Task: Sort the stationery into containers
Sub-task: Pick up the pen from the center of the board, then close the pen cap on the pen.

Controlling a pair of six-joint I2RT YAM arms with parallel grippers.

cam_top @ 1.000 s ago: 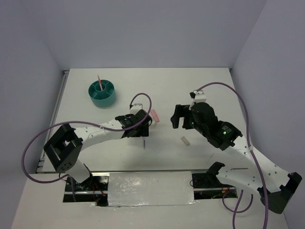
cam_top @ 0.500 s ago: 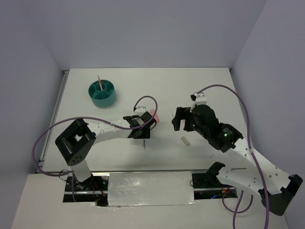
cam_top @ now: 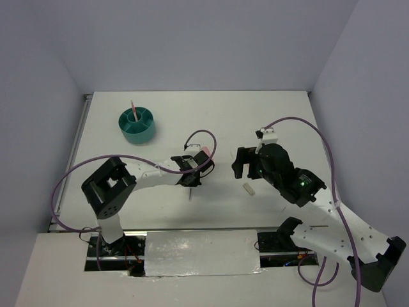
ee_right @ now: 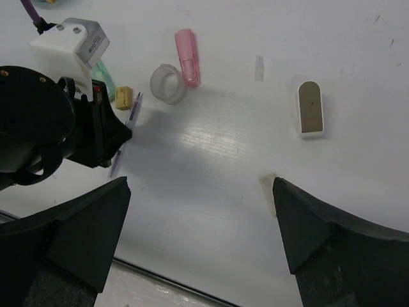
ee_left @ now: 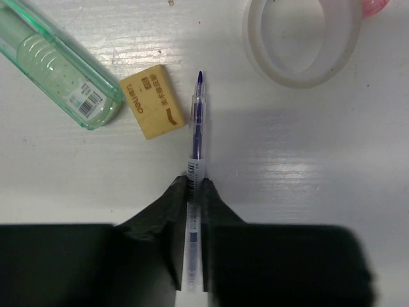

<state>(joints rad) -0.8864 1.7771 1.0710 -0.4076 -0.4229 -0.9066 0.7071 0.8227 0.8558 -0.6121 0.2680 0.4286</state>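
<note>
— Where is the left pincer (ee_left: 193, 187) in all this?
— Low over the worktop (ee_left: 307, 166), with its two black fingers pressed in from either side on the clear pen (ee_left: 197, 128). It pinches the barrel around the printed label, and the dark-blue tip sticks out ahead of the fingertips, pointing straight away from the wrist.
— What lies near that pen?
— A beige eraser (ee_left: 152, 100) sits just left of the forward half of the pen, very near it; I cannot tell whether they touch. Left of that, a mint-green case (ee_left: 57, 64) lies on a slant, its near end just beside the eraser. Ahead and to the right is the white tape ring (ee_left: 300, 38), apart from the pen, with a pink block (ee_left: 377, 5) peeking in at the frame's top edge.
— And the right pincer (ee_right: 199, 192)?
— Spread wide with nothing between its fingers, hanging above the worktop. A small beige stick (ee_right: 270, 192) lies just beside its right finger, and a brown-faced block (ee_right: 310, 109) lies farther out.
— The container?
— The teal organizer (cam_top: 137, 126) stands at the far left of the worktop, well apart from both pincers, with a pink pen (cam_top: 133, 107) upright in its centre cup
</note>
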